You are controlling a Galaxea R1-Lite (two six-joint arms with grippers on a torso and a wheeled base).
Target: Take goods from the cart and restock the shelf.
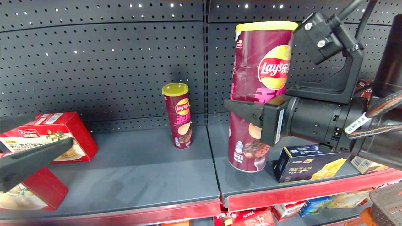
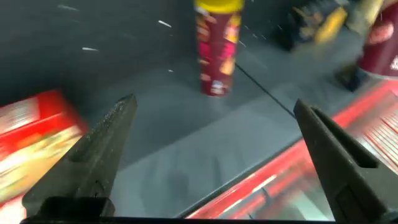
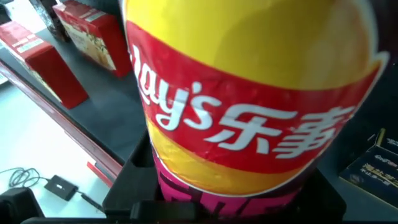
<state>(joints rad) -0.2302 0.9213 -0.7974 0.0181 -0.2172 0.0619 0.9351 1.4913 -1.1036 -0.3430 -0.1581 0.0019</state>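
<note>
The right arm reached in from the right at shelf height, wrist level, and the right gripper had its fingers closed around the middle of a large maroon chip canister. The canister stood nearly upright with its yellow lid on top. Its base was low over the grey shelf, and contact could not be told. Just beside it lay a dark blue cracker box.

The left gripper hung at the shelf's left end with its fingers spread wide and holding nothing, near two red biscuit boxes. A smaller chip canister stood upright toward the back, well apart from both grippers. Behind ran a dark pegboard panel. The shelf had a red front lip.
</note>
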